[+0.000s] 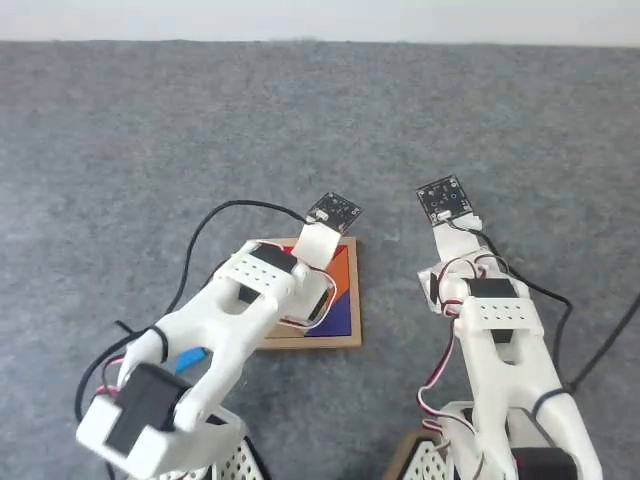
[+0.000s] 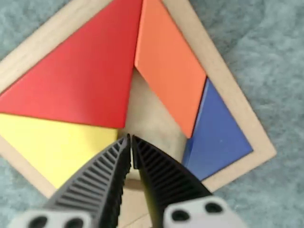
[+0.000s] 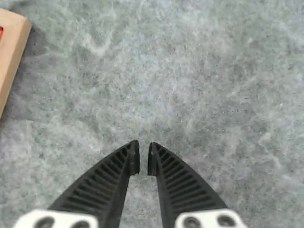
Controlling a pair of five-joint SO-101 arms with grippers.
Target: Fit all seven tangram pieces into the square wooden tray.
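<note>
Tangram pieces seated in the square wooden tray (image 2: 231,95): a large red triangle (image 2: 80,80) borders a yellow piece (image 2: 52,147) along one side and an orange piece (image 2: 168,66) along another. A blue triangle (image 2: 216,137) fills the tray corner next to the orange. Between these four lies a patch of bare tray floor (image 2: 149,118), so the set is judged incomplete.

The pieces look like thin, rigid painted wood. They are probably light and stiff, with smooth faces that would slip under a fingertip. Lying flush with the rim, seated pieces offer no side to pinch and are better nudged at an exposed edge facing the gap. A loose piece would best be pinched across two opposite edges near its middle.

The left gripper (image 2: 130,140) hangs over the bare patch with its jaws pressed together, holding nothing. In the high view the tray (image 1: 354,300) rests on the grey table (image 1: 150,130), well away from its far edge. The right gripper (image 3: 143,156), jaws nearly touching and empty, is above the table beside a tray corner (image 3: 9,52).
</note>
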